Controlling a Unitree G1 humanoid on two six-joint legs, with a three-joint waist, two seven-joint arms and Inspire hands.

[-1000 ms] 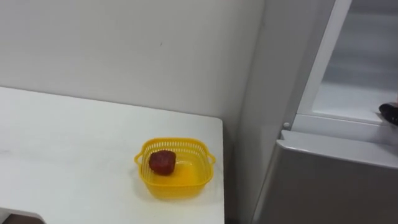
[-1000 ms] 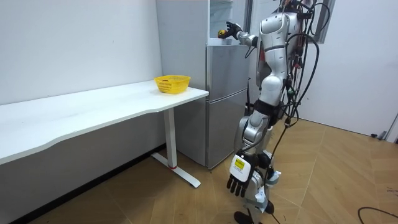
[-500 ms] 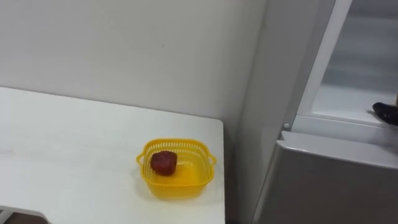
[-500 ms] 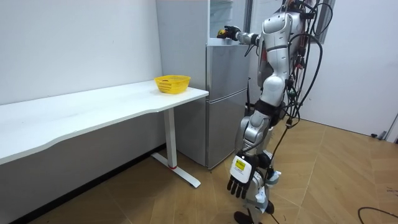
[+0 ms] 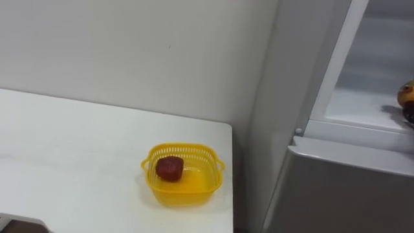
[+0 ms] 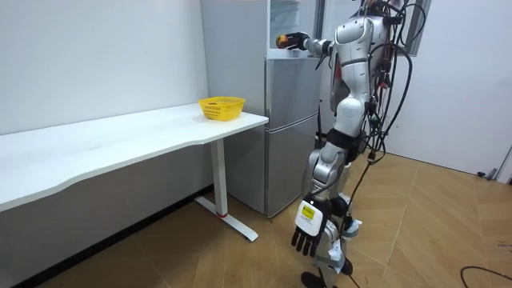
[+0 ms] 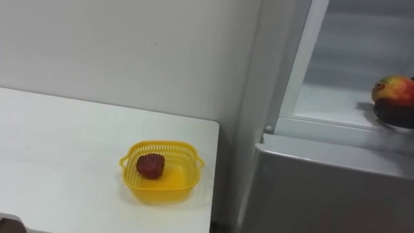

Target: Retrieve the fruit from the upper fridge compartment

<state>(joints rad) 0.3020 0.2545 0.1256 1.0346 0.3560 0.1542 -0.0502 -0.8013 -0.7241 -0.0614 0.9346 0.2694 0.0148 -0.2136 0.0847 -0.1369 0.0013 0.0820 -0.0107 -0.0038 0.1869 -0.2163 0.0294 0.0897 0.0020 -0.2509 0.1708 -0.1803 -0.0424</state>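
A yellow-and-red fruit (image 7: 393, 89) sits in the dark fingers of my right hand (image 7: 396, 115), which is still closing on it from below. Hand and fruit hover just above the white shelf (image 7: 326, 97) at the mouth of the open upper fridge compartment. The room view has me standing upright before the fridge with the right arm raised, the right hand (image 6: 300, 42) closing on the fruit (image 6: 282, 39) at the top of the fridge. My left hand (image 6: 307, 230) hangs low beside my leg with relaxed fingers.
A yellow basket (image 5: 194, 188) with a dark red fruit (image 5: 169, 167) in it stands near the right end of the white table (image 5: 71, 155). The grey lower fridge door (image 7: 323, 191) is closed. A narrow gap separates table and fridge.
My right hand has shifted a little toward the left with the fruit, so the fruit now shows at the right edge of the eye view. Basket and left hand are unchanged.
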